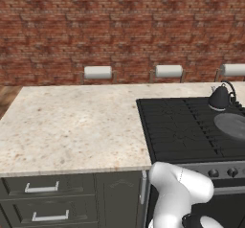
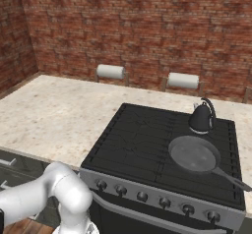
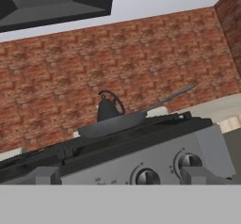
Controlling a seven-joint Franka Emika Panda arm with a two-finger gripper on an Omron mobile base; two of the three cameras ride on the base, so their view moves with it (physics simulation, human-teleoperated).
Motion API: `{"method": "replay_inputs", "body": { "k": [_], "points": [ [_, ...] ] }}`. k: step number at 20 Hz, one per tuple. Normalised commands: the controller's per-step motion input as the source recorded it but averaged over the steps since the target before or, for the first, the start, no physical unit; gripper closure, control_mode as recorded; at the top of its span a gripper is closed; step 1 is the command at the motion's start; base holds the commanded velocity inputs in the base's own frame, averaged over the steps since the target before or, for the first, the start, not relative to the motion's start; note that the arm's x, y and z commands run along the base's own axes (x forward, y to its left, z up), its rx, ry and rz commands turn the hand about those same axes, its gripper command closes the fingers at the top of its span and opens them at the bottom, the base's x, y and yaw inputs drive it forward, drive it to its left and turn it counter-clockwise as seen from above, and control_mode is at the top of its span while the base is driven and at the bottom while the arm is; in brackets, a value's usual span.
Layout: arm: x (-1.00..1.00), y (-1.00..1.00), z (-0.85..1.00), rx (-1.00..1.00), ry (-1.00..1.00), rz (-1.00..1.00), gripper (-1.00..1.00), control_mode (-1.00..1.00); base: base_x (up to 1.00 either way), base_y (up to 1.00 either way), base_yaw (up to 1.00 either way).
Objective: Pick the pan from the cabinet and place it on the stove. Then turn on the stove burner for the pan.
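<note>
Fingers (image 3: 120,177) spread wide apart, holding nothing, low in front of the stove (image 2: 142,139). Just ahead, two round knobs (image 3: 147,176) on the steel front, close to the fingertips. Probably time to turn on the burner. Best to pick the knob that goes with the burner under the pan, line up straight on it, then close gently and twist slowly. Not clear from here which knob that is. Up on the grates, the pan (image 2: 194,154) sitting flat on the right side, handle pointing right. Behind it, the small kettle (image 2: 201,117). Further back, the worktop (image 1: 72,126) and brick wall (image 1: 95,26).
</note>
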Motion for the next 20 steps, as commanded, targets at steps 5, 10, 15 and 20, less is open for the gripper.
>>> {"method": "replay_inputs", "body": {
  "k": [5, 10, 15, 20],
  "points": [
    [0.00, 0.04, 0.00, 0.00, 0.00, 0.00, -1.00, -1.00, 0.00, 0.00, 0.00],
    [0.00, 0.00, 0.00, 0.00, 0.00, 0.00, -1.00, -1.00, 0.00, 0.00, 0.00],
    [0.20, 0.03, -0.04, 0.00, 0.00, 0.00, -1.00, -1.00, 0.00, 0.00, 0.00],
    [0.30, 0.09, -0.03, 0.00, 0.00, 0.00, -1.00, -1.00, 0.00, 0.00, 0.00]
  ]
}}
